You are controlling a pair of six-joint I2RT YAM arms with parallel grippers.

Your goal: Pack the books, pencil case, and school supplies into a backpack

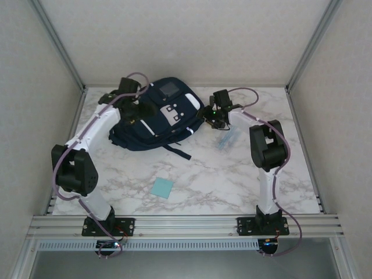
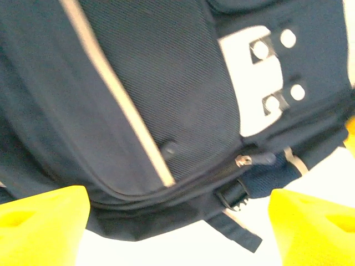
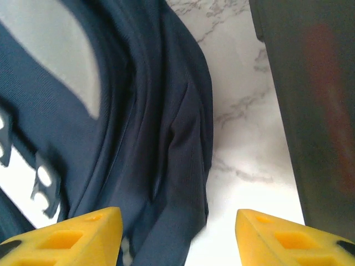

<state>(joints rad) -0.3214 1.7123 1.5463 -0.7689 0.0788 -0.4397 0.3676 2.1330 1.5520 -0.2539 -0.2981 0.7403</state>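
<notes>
The left pincer stands with its yellow fingers wide apart and nothing between them. It hovers over the left part of the backpack, with a zip pull and a dark strap just ahead. The right pincer is also parted and grips nothing. The backpack's folded right edge runs down between its fingers, with bare table beside it. The navy backpack lies flat, front up, at the far middle of the table. A bluish packet lies just beside the right arm, near the backpack's right corner. A light-blue pad lies well apart from the backpack, toward the near edge, between the arms.
</notes>
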